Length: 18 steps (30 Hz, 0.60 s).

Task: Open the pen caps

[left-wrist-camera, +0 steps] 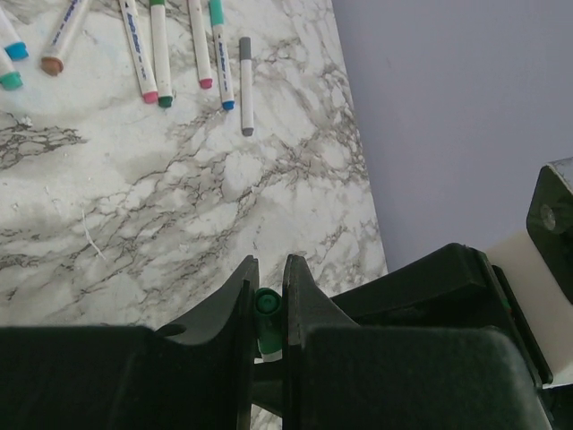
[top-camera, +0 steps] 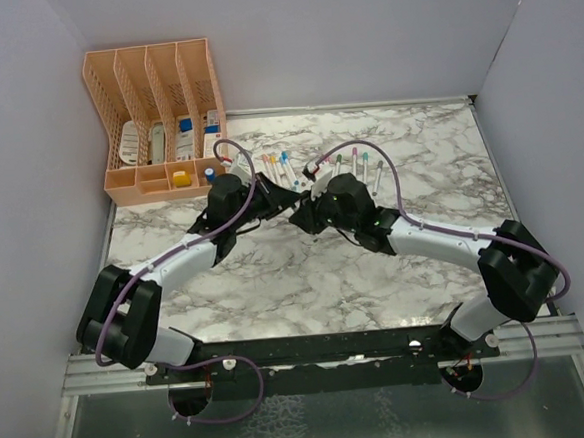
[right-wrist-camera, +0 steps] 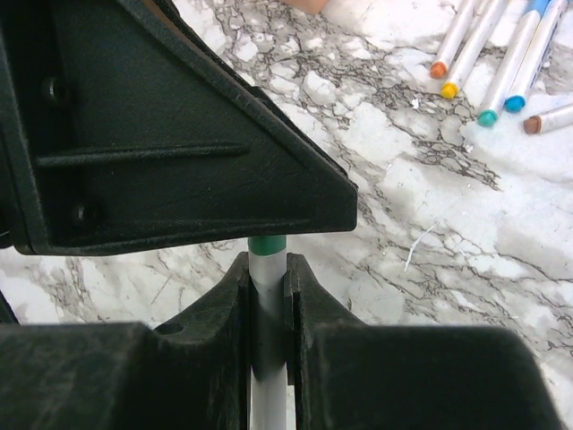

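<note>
Low centre of the left wrist view: left gripper (left-wrist-camera: 267, 273) has its fingers at a narrow gap, clamped on a green pen cap (left-wrist-camera: 266, 303) seen end-on between the pads. Low centre of the right wrist view: right gripper (right-wrist-camera: 267, 264) has its fingers equally narrow, pinching the white pen barrel (right-wrist-camera: 267, 394) just below a green band. The two grippers meet tip to tip over the marble table (top-camera: 306, 278). Other pens (left-wrist-camera: 152, 54) lie in a row at upper centre of the top external view, apart from both grippers.

The table (top-camera: 306, 278) is showing grey-veined white marble. The rack (top-camera: 130, 195) is looking peach, the cap (left-wrist-camera: 266, 302) green, the pen (right-wrist-camera: 267, 282) white.
</note>
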Tool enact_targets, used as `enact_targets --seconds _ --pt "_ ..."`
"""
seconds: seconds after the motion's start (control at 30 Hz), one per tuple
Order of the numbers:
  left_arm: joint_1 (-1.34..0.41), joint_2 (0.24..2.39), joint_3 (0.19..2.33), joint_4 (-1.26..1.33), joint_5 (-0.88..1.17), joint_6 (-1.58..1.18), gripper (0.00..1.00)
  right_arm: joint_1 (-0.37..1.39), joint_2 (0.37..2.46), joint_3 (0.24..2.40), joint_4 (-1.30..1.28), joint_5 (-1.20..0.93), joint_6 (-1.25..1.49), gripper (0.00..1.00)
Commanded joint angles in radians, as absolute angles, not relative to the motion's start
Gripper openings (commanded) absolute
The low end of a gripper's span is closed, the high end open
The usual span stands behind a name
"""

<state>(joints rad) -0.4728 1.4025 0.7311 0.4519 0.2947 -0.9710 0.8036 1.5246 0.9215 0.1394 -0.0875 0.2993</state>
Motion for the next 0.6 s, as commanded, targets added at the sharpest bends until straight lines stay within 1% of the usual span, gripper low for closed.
enact_targets --seconds 0.0,0.27,0.57 --pt "-0.305 1.439 0.764 0.437 0.042 -0.893 0.00 0.807 1.446 0.842 -0.008 -0.155 0.296 0.01" --pt "-0.268 1.450 0.760 0.437 0.018 -0.896 0.00 0.808 1.440 0.814 -0.010 -0.169 0.295 0.01" --pt "-0.264 1.450 0.740 0.459 -0.059 -0.945 0.00 0.807 1.375 0.759 0.000 -0.174 0.314 0.01"
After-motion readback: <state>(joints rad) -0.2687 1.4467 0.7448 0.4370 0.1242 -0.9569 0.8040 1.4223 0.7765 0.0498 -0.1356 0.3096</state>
